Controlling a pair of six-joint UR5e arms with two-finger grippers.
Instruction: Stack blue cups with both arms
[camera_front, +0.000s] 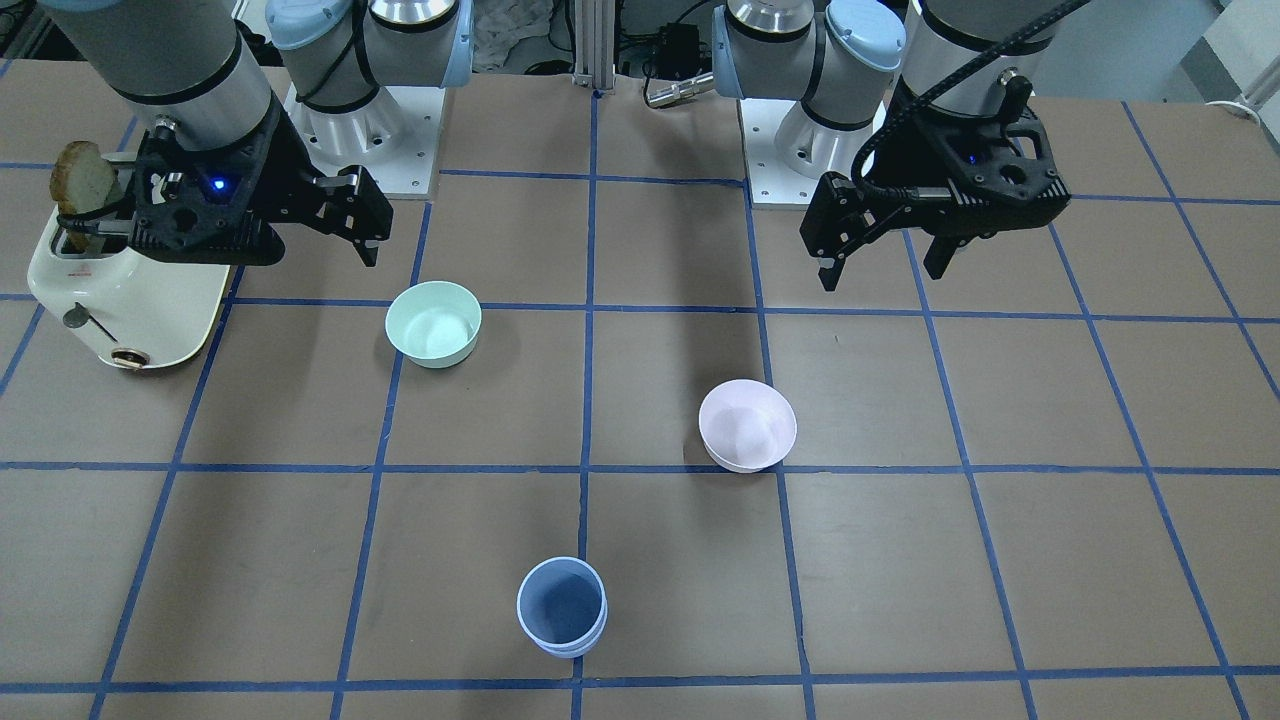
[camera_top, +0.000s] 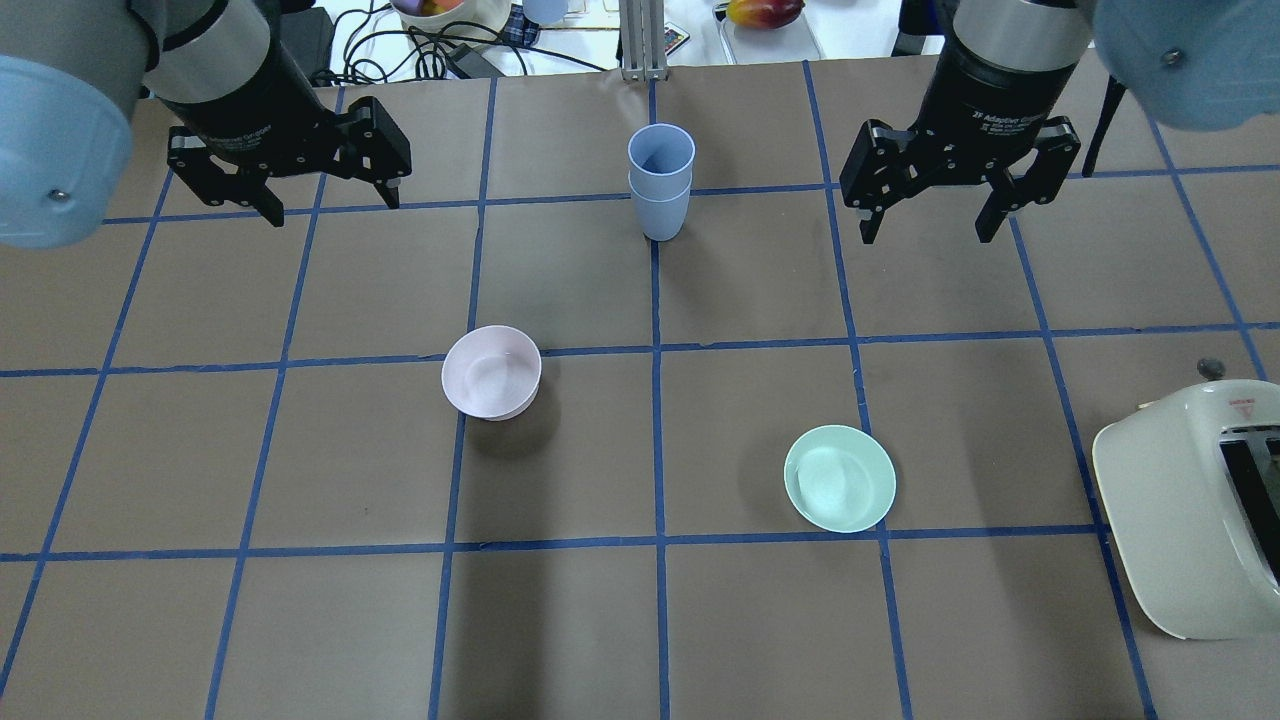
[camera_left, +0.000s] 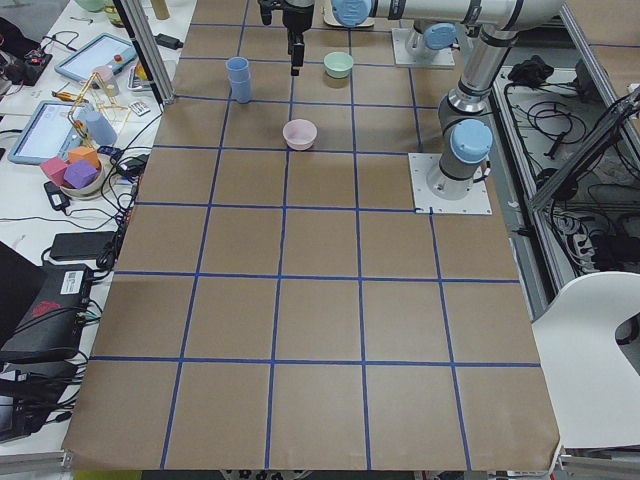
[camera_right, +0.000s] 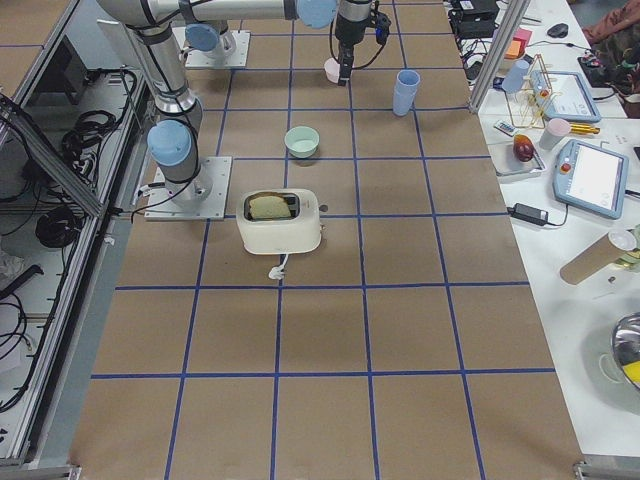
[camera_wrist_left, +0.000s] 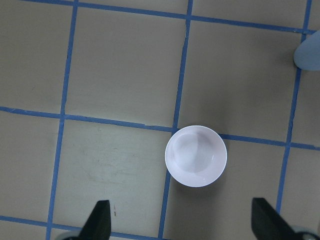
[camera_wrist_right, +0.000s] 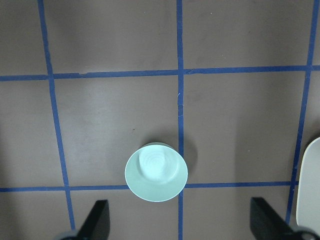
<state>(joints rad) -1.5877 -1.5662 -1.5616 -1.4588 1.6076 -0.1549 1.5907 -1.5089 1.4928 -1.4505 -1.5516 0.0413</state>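
Observation:
The two blue cups (camera_top: 661, 185) stand nested, one inside the other, upright at the far middle of the table. They also show in the front view (camera_front: 562, 605) and at the right edge of the left wrist view (camera_wrist_left: 307, 50). My left gripper (camera_top: 333, 205) is open and empty, raised above the table to the left of the stack. It hangs over the pale pink bowl (camera_wrist_left: 196, 156). My right gripper (camera_top: 925, 235) is open and empty, raised to the right of the stack. It hangs over the mint-green bowl (camera_wrist_right: 156, 172).
The pink bowl (camera_top: 491, 372) sits left of centre and the mint-green bowl (camera_top: 839, 478) right of centre. A cream toaster (camera_top: 1190, 500) with a bread slice (camera_front: 82, 180) in it stands to the right of the mint-green bowl. Clutter lies beyond the far edge.

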